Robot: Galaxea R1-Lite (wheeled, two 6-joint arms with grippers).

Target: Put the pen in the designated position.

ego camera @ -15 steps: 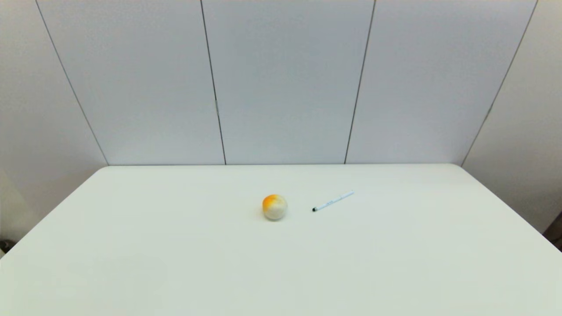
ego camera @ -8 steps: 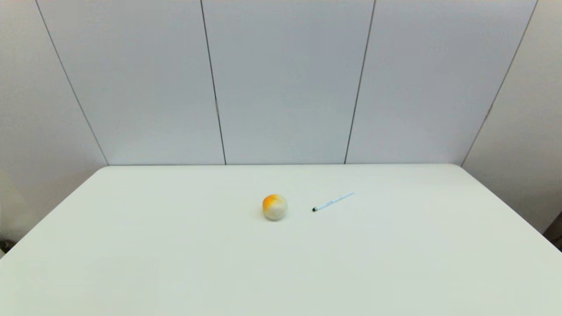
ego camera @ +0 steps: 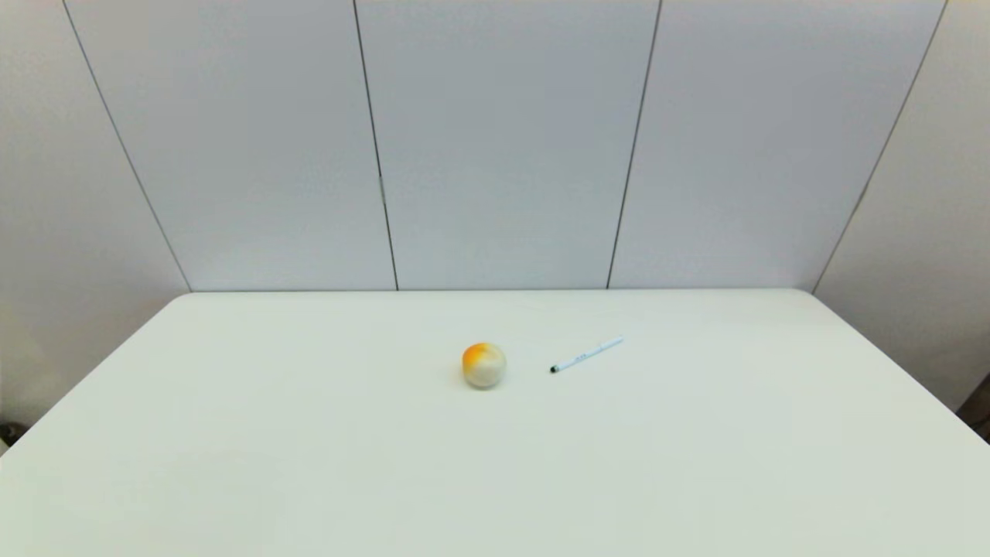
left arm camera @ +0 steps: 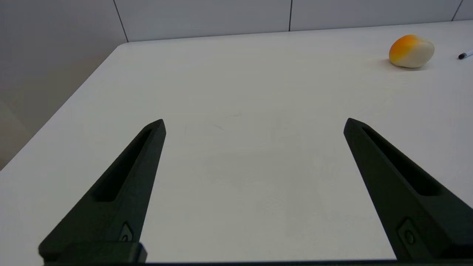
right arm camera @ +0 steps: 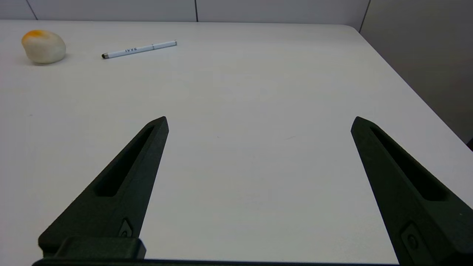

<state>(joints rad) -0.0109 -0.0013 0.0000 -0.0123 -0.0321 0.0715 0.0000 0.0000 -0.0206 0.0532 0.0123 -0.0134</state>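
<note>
Slim white pen (ego camera: pixel 587 354) flat on white table (ego camera: pixel 309 464), right of orange-and-white ball (ego camera: pixel 484 364). Left gripper (left arm camera: pixel 255 123), right gripper (right arm camera: pixel 258 122) spread, empty.

Hidden or cut off

No arm or gripper inside the head view. In the left wrist view, only the dark tip of the pen (left arm camera: pixel 463 55) inside, the rest cut off by the edge. Dark print on the pen barrel (ego camera: pixel 582 357) too small to read from the head. Bottoms of both grippers' fingers (left arm camera: pixel 122 192) (right arm camera: pixel 406 184) cut off by the picture edges.
</note>
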